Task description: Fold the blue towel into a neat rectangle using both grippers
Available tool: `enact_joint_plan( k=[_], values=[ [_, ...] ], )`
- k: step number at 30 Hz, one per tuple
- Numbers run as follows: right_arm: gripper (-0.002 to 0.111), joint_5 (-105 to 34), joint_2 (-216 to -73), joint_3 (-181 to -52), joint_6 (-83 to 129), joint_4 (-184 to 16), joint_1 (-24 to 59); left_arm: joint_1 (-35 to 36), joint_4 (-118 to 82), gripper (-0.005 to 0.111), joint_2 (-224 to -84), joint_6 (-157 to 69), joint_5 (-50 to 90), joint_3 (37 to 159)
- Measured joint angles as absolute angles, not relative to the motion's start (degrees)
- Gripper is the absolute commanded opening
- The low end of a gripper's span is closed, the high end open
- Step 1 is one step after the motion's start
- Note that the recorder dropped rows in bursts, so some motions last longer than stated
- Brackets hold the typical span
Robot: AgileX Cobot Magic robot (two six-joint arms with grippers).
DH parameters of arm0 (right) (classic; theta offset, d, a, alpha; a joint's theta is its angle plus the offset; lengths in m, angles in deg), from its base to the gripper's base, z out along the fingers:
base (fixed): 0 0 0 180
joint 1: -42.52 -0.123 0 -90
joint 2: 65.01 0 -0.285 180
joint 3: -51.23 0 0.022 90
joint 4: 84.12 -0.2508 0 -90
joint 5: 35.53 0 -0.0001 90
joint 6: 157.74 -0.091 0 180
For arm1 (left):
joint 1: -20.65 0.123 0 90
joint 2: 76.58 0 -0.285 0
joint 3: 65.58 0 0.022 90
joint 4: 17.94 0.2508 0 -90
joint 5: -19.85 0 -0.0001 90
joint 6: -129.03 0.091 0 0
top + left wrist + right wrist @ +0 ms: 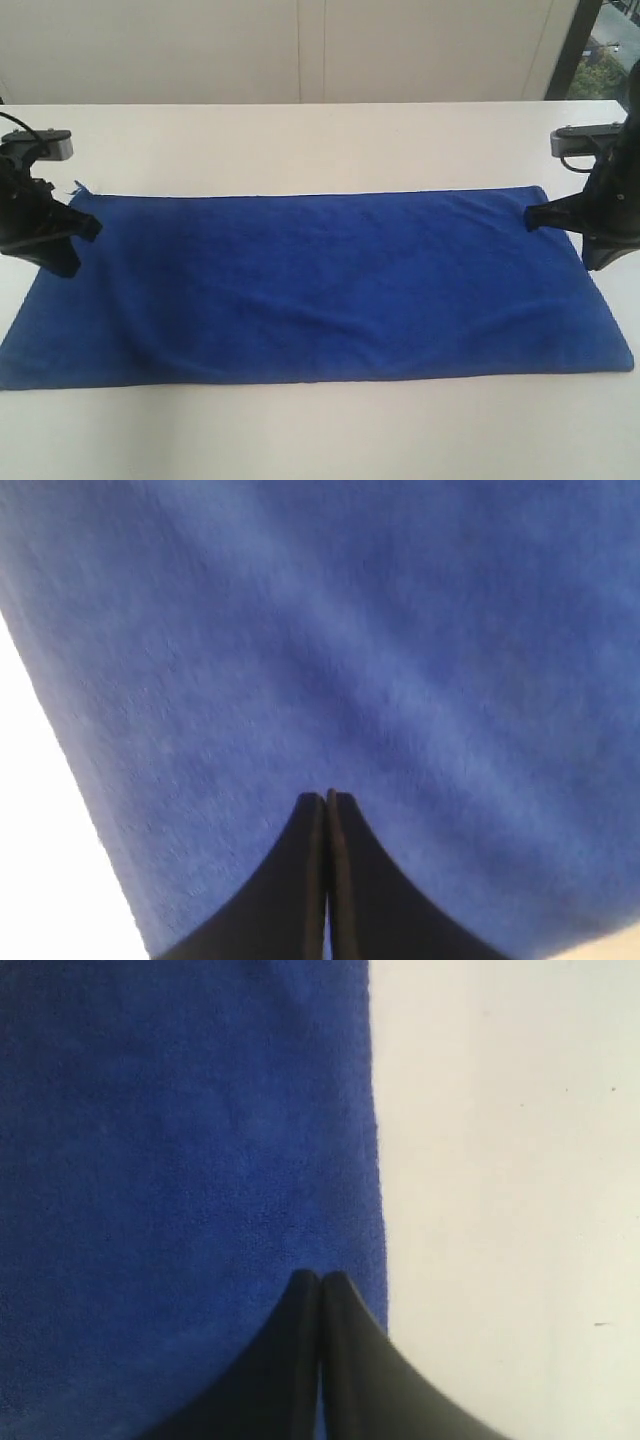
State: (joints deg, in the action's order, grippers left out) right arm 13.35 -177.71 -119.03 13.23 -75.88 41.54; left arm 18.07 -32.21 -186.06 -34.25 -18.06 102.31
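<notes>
Blue towel flat; left claw, right claw pressed together; towel contact unclear.

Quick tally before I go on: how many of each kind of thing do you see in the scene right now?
blue towel: 1
grippers: 2 (left gripper, right gripper, both shut)
table: 1
Total: 4

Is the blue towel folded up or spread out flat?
Spread out. The blue towel lies long and flat on the white table, no edge turned over, only soft ripples.
</notes>
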Motion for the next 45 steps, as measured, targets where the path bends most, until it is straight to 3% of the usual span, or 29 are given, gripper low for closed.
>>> enact_joint_plan(
  k=[14,45],
  values=[
    [0.0,12.9,-177.5,-119.0,13.2,-76.1,41.5,18.1,-28.2,0.0,-186.2,-34.3,-13.6,91.3],
    [0.0,16.0,-174.2,-117.9,15.2,-79.3,41.5,18.1,-24.2,0.0,-181.6,-34.3,-14.0,92.4]
  ],
)
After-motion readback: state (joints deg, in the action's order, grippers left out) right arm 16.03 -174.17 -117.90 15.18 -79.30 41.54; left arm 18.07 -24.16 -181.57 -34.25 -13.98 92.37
